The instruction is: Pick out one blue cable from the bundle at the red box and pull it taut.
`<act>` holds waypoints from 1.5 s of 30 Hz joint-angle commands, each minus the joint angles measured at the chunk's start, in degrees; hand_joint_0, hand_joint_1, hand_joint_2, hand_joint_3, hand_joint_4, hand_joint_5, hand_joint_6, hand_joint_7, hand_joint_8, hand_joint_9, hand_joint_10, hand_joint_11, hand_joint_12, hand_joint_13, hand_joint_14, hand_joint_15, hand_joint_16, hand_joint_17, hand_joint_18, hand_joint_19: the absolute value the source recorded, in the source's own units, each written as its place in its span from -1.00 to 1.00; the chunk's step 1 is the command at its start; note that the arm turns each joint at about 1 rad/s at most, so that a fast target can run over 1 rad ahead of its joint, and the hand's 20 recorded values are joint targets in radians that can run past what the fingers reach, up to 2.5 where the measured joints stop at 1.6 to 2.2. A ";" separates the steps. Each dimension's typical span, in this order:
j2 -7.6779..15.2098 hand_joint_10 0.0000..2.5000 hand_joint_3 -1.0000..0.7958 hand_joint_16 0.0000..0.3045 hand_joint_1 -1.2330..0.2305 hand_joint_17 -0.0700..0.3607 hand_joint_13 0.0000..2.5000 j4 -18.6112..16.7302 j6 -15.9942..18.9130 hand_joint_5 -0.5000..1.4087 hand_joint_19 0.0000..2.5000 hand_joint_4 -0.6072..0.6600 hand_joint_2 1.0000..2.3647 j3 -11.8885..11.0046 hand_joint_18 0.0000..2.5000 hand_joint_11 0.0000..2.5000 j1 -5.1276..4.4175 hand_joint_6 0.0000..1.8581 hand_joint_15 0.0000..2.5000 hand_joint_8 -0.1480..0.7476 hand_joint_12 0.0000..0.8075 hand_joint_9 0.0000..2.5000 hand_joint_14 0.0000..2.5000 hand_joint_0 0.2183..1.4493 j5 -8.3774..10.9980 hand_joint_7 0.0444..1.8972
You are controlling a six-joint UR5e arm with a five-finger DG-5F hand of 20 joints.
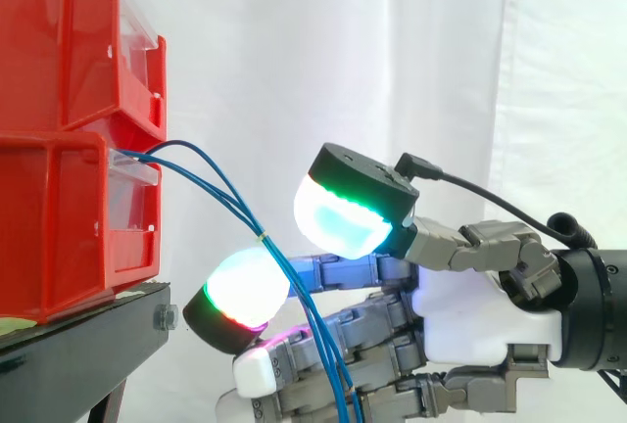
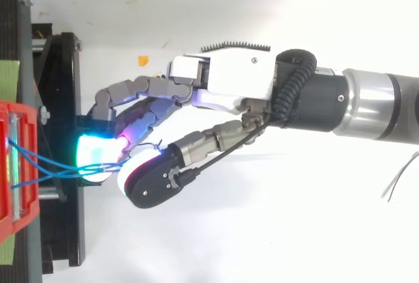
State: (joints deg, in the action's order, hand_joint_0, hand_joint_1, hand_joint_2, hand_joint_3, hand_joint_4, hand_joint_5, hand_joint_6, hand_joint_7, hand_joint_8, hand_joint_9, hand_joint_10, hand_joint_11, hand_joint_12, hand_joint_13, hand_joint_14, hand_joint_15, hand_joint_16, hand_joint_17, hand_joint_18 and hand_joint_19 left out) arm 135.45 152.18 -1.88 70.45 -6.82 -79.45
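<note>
Blue cables [image 1: 261, 237] drop past the hand [image 1: 470, 320], ends cut off.

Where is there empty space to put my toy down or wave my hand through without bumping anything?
Free, in the top view: the white surface below the arm, right of the black stand, and the strip above the arm by the orange scrap. Crowded: between the red box and the hand, where blue cables run.
</note>
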 commanded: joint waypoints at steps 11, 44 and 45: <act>-0.01 -0.99 -0.29 -0.74 -0.20 -0.26 -0.50 -0.84 -1.55 -0.59 -0.64 -0.06 -0.98 -0.76 -0.71 -0.73 -0.30 -0.37 -0.75 -0.28 -0.32 -0.31 -0.99 -0.35 -0.44 0.22; -0.01 -0.99 -0.44 -0.68 -0.13 -0.17 -0.43 0.83 -1.19 -0.63 -0.61 0.13 -1.00 -2.60 -0.62 -0.62 1.11 -0.11 -0.72 -0.12 -0.20 -0.22 -0.99 -0.59 -4.13 -0.21; -0.01 -0.99 -0.44 -0.68 -0.15 -0.17 -0.43 1.01 -1.19 -0.63 -0.61 0.13 -1.00 -2.69 -0.62 -0.62 1.11 -0.11 -0.72 -0.12 -0.20 -0.22 -0.99 -0.59 -4.13 -0.21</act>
State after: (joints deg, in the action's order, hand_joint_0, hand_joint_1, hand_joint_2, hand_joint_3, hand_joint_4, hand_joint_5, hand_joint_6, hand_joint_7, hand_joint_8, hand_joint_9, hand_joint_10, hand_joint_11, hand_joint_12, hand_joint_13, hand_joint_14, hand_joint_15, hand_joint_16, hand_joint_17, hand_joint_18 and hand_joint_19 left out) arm 135.43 152.80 -3.09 68.01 -5.84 -83.42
